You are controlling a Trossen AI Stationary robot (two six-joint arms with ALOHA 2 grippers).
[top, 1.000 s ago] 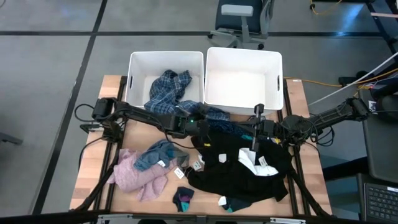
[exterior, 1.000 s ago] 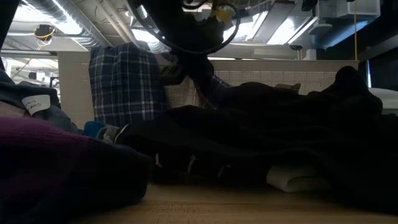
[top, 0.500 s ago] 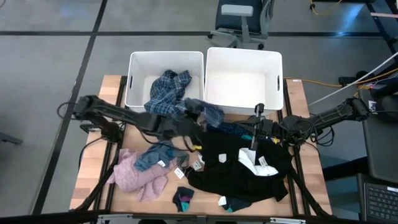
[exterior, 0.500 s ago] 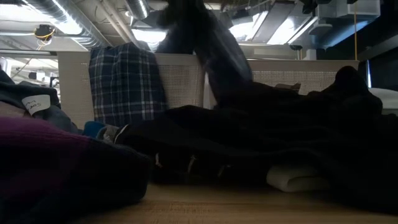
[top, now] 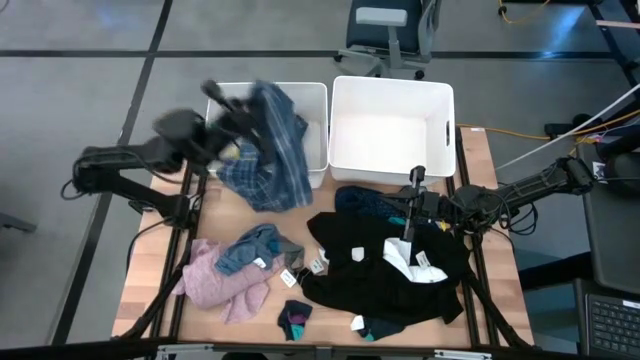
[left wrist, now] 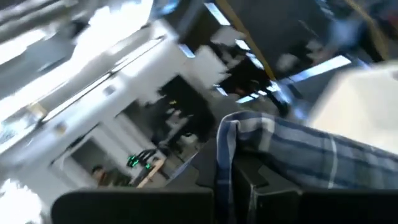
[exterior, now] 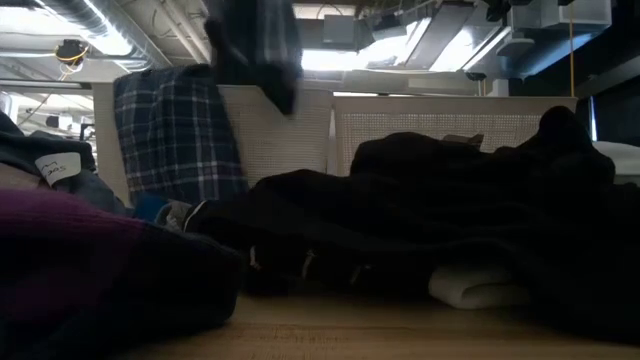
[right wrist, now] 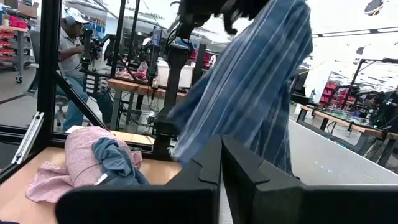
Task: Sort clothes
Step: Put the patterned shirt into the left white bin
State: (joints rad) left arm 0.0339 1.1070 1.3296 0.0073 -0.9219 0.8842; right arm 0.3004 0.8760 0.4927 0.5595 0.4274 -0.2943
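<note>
I see my left gripper (top: 232,108) clamped on the plaid shirt (top: 268,150), which hangs above the left bin (top: 313,100). My right gripper (top: 410,218) rests closed, empty, over the black pile (top: 380,270).

Overhead view bright; low view dim — backlit; left wrist view smeared.

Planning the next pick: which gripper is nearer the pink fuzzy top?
Left. The left gripper is up by the left bin, holding the blue plaid shirt; the right gripper sits across the black pile from the pink fuzzy top.
</note>
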